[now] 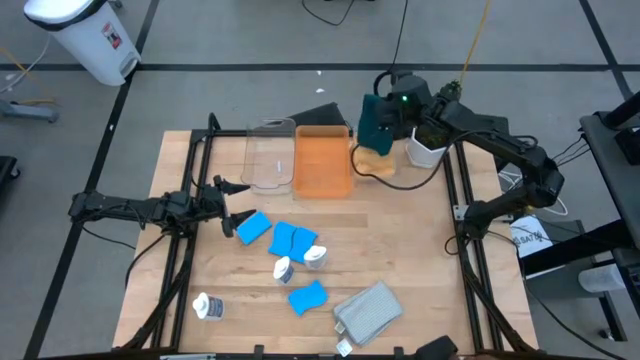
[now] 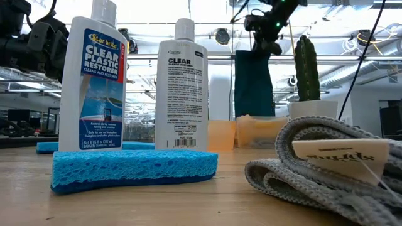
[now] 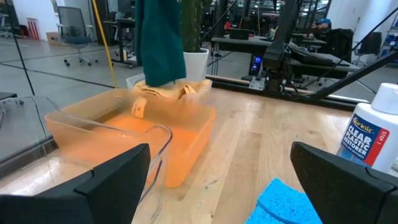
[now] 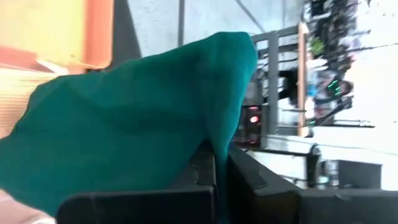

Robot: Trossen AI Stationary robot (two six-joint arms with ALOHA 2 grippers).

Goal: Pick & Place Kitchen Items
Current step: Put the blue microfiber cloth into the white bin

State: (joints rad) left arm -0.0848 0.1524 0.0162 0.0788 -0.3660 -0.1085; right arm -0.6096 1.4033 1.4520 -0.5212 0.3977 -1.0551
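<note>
My right gripper [image 1: 388, 108] is shut on a dark green cloth [image 1: 375, 128], which hangs at the table's far side above an orange cloth [image 1: 375, 163]. That orange cloth lies in a clear container on the table between the orange bin [image 1: 322, 160] and the white pot. My left gripper [image 1: 236, 206] is open and empty at the table's left, beside a blue sponge [image 1: 253, 227]. Three more blue sponges [image 1: 293, 240] [image 1: 307, 297], white bottles [image 1: 283, 268] [image 1: 208, 306] and a folded grey cloth [image 1: 368, 310] lie on the table nearer the front. My right gripper pinches the green cloth's top end [image 4: 214, 146] between its two fingers, from above. The cloth [image 2: 253, 75] hangs down slack below the fingers. Its lower end [image 3: 160, 78] reaches the orange cloth [image 3: 168, 93].
A clear bin [image 1: 270, 155] stands left of the orange bin. A white pot with a green cactus [image 1: 425, 148] stands right of the cloths, close to my right arm. Black frame rails run along the table's left and right sides.
</note>
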